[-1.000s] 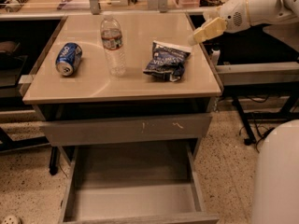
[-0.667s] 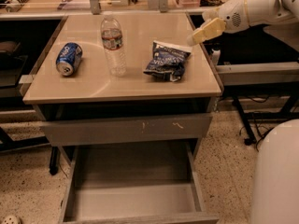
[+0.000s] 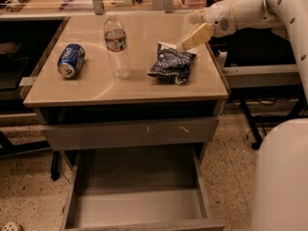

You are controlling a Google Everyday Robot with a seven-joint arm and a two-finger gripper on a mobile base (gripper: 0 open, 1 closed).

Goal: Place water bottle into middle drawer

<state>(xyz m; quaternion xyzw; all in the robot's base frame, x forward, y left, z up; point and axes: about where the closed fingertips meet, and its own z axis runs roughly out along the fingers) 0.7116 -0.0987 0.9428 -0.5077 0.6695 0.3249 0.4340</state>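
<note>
The water bottle [image 3: 117, 44] stands upright on the tan tabletop [image 3: 96, 88], left of centre; it is clear and ribbed, with a dark-and-red label band. The middle drawer [image 3: 137, 196] is pulled out below the table, its smooth grey floor bare. My gripper [image 3: 191, 37] hangs over the right part of the tabletop, just above the far right corner of a dark snack bag [image 3: 172, 62]. It is well to the right of the bottle and holds nothing.
A blue soda can [image 3: 70, 60] lies on its side at the table's left. A closed grey drawer front with pale scratch marks [image 3: 130, 133] sits above the open drawer. My white arm [image 3: 240, 13] comes in from the upper right. My white base [image 3: 281, 177] fills the lower right.
My gripper has moved left, from beyond the table's right edge to over the snack bag's corner. The bottle, can and drawer have not moved.
</note>
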